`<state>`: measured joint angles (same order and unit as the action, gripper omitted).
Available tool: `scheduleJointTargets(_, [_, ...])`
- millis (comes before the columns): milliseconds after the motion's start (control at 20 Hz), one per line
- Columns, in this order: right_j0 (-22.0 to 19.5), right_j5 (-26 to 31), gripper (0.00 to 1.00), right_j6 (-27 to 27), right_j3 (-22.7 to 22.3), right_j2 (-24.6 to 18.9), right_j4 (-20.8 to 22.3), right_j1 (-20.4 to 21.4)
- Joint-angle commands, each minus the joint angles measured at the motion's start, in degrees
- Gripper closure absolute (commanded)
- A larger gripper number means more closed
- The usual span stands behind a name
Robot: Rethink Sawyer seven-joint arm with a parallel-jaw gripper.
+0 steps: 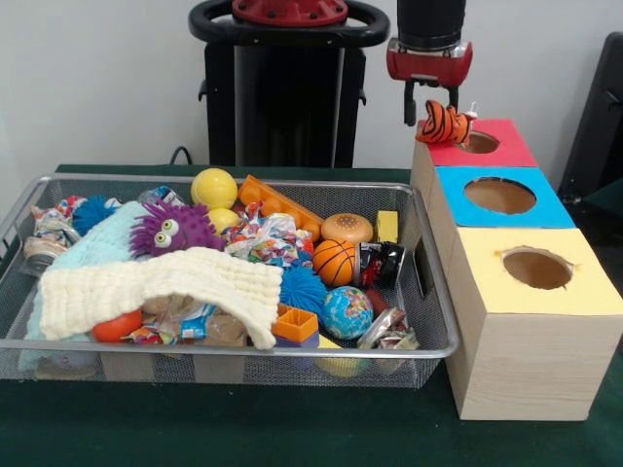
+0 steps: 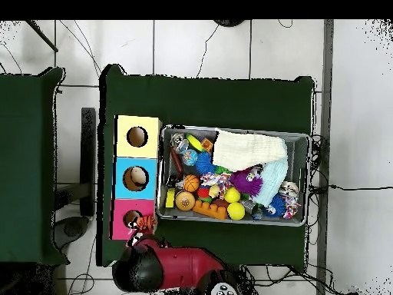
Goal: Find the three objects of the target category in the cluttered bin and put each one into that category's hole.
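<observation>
The orange black-striped tiger [image 1: 446, 124] lies on the red box [image 1: 508, 148] at the left rim of its round hole [image 1: 480, 143]. My gripper [image 1: 431, 115] hangs just above it, fingers apart on either side, left finger clear of the plush. In the overhead view the tiger [image 2: 144, 223] sits by the red box's hole [image 2: 132, 218] with the gripper [image 2: 138, 235] just below it in the picture. The wire mesh bin [image 1: 234, 347] is full of toys. No duck or bear shows.
A blue box [image 1: 545, 209] and a yellow box [image 1: 584, 287] stand in a row with the red one, right of the bin. In the bin lie a cream cloth [image 1: 156, 284], a purple puffer ball [image 1: 175, 229], yellow balls [image 1: 214, 187], a basketball [image 1: 334, 261] and a globe ball [image 1: 348, 311].
</observation>
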<state>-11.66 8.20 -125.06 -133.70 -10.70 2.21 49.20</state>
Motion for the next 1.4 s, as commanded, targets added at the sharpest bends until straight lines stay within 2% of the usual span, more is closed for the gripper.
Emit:
scheduleJointTargets(50, [-2.53,6.06,0.0,0.97,0.75,-2.92,4.15,-4.08])
scheduleJointTargets(400, [-1.75,5.17,0.0,-0.54,1.59,-4.53,3.41,-4.12])
scheduleJointTargets(600, [-1.24,7.15,0.0,-0.57,2.71,-4.65,2.49,-3.41])
scheduleJointTargets(900, [2.83,8.53,0.0,-2.6,3.0,-3.06,1.18,-0.95])
scheduleJointTargets(1000, [5.44,8.04,0.0,-3.13,3.9,0.14,2.12,-0.82])
scheduleJointTargets(1150, [12.37,6.09,0.0,-5.63,6.32,6.77,2.61,-1.18])
scheduleJointTargets(1400, [18.39,4.05,0.0,-5.93,8.08,12.68,2.75,-2.4])
